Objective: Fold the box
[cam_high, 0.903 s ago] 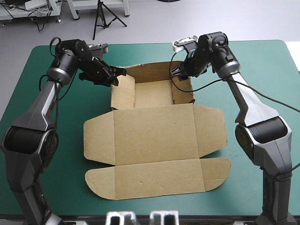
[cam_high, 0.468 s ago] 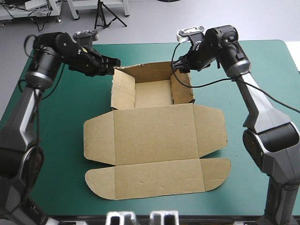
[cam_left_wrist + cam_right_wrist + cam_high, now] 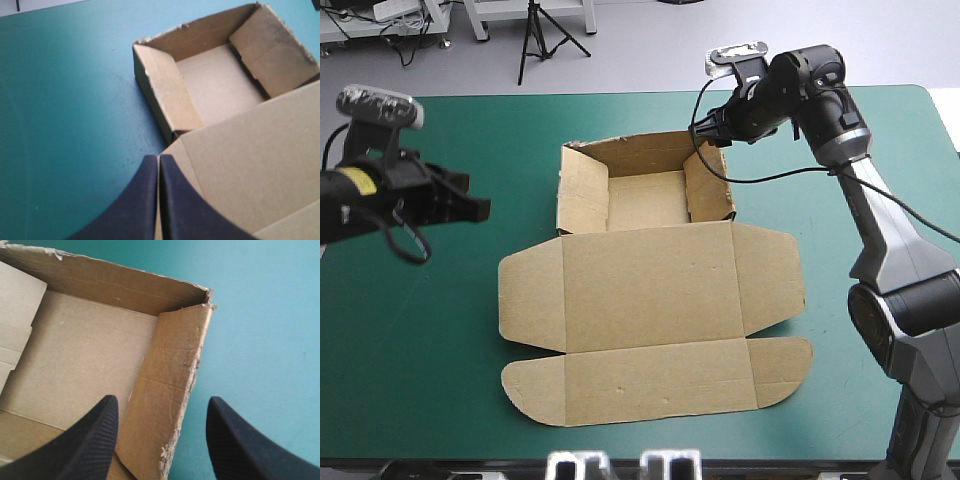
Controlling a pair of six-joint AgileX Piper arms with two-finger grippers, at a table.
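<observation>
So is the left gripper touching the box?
Apart. The high view shows the left gripper out over the teal-green cover, with a stretch of bare cover between it and the box.

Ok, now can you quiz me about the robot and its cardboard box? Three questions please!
1. True or false: the left gripper is clamped on the box.
2. Pick one. The right gripper is: A) shut to a point; B) open, with the box's right wall showing between its fingers; C) shut on the lid.
3. Fill the gap: the box's lid lies ____ on the teal-green cover.

Key: 1 false, it is shut and holds nothing. 2 B. 3 flat.
</observation>
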